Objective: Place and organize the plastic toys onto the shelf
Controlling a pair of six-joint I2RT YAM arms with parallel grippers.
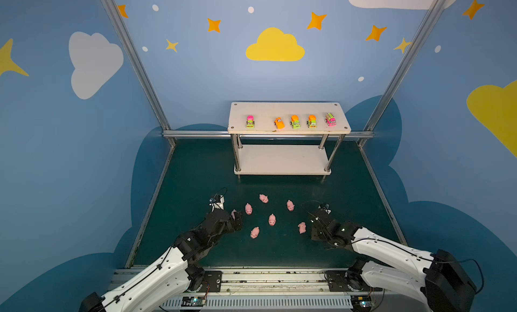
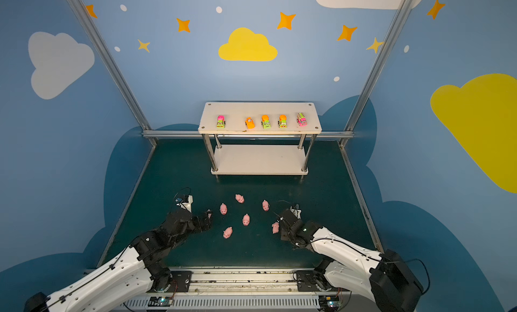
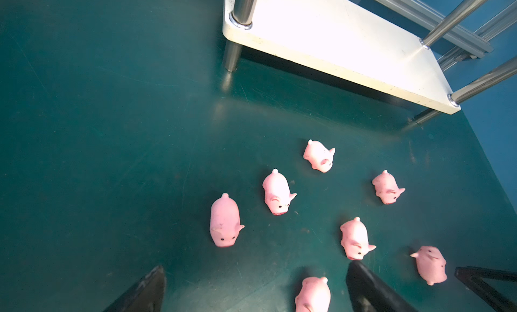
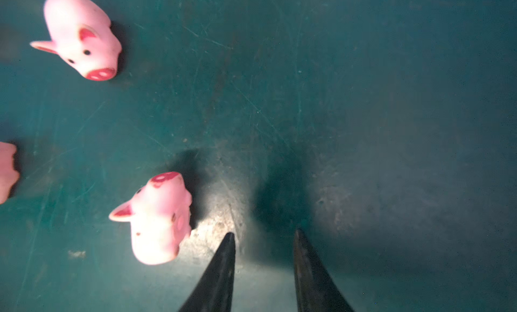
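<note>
**Vehicles shelved, seven pigs left**

Our left claw (image 3: pixel 256 268) gapes wide and empty. Our right claw (image 4: pixel 264 235) is barely parted, gripping nothing. Around them seven pigs (image 3: pixel 355 239) lie loose on the near green mat (image 3: pixel 112 128). Far back, five vehicles (image 1: pixel 295 121) line the top board of the shelf (image 1: pixel 263 111); its lower board is bare. We judge the vehicles done and every pig left to place.

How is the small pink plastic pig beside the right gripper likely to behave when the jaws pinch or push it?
The small pink plastic pig looks smooth and rounded, so the narrow jaws may let it slip out or roll. It is tiny, so probably light: a push should slide it across the dark green mat.
</note>
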